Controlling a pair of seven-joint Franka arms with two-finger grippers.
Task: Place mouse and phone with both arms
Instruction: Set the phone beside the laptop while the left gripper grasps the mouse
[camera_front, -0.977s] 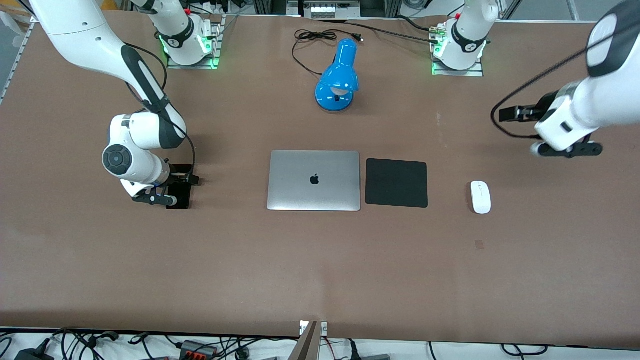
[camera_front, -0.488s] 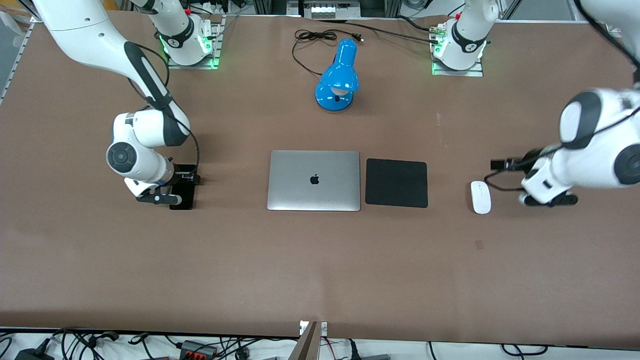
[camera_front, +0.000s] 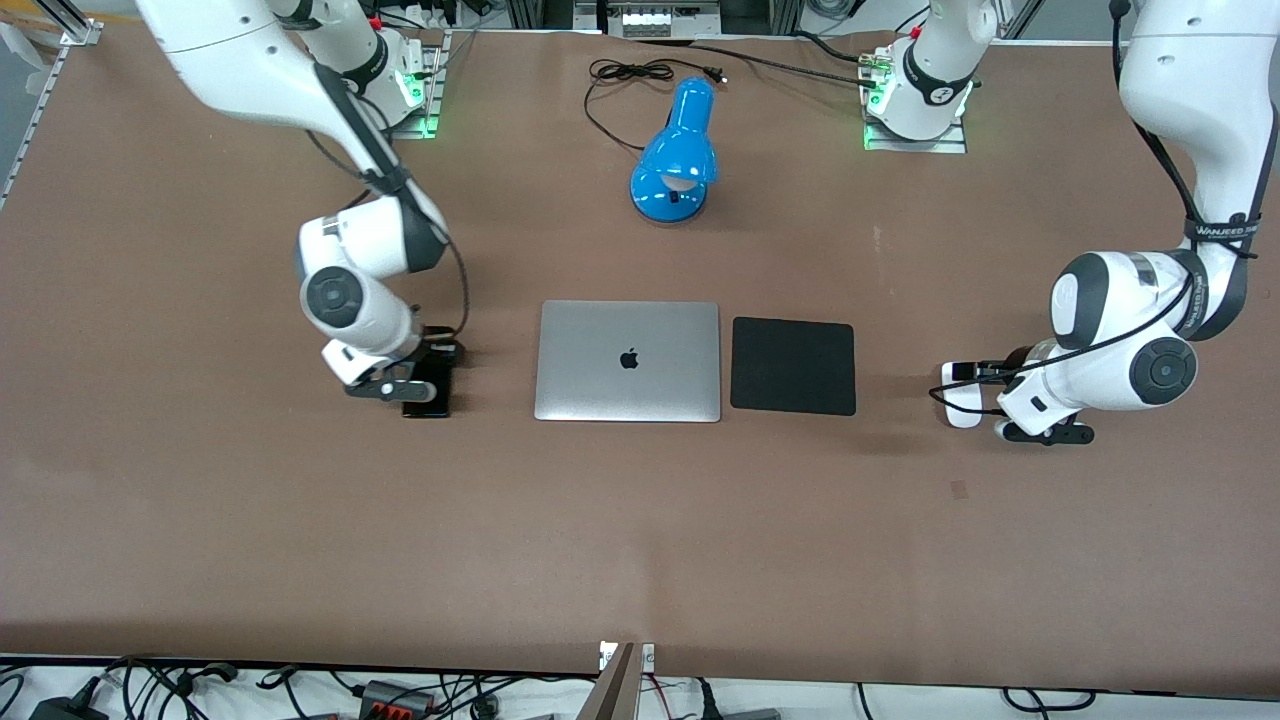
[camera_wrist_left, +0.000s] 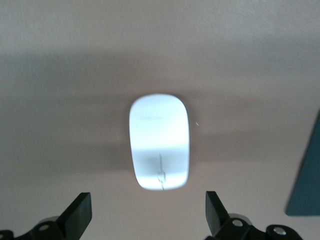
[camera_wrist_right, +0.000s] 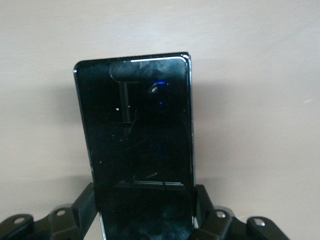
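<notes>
The white oval mouse (camera_front: 961, 408) lies on the brown table toward the left arm's end, partly covered by the wrist's cable. My left gripper (camera_front: 1040, 432) hangs low beside it, toward the left arm's end. In the left wrist view the mouse (camera_wrist_left: 159, 142) lies just ahead of the wide-open fingers (camera_wrist_left: 79, 216), not between them; the gripper (camera_wrist_left: 147, 220) is empty. My right gripper (camera_front: 405, 390) is shut on the black phone (camera_front: 430, 400), low over the table beside the laptop, toward the right arm's end. In the right wrist view its fingers (camera_wrist_right: 202, 204) clamp the long edges of the phone (camera_wrist_right: 135, 135).
A closed silver laptop (camera_front: 628, 360) lies mid-table with a black mouse pad (camera_front: 793, 366) beside it, between the laptop and the mouse. The pad's corner shows in the left wrist view (camera_wrist_left: 305, 180). A blue desk lamp (camera_front: 675, 150) with a black cord (camera_front: 625, 75) stands near the bases.
My right gripper has carried the phone toward the laptop. My left arm has swung down from over the table's end to just beside the mouse.
</notes>
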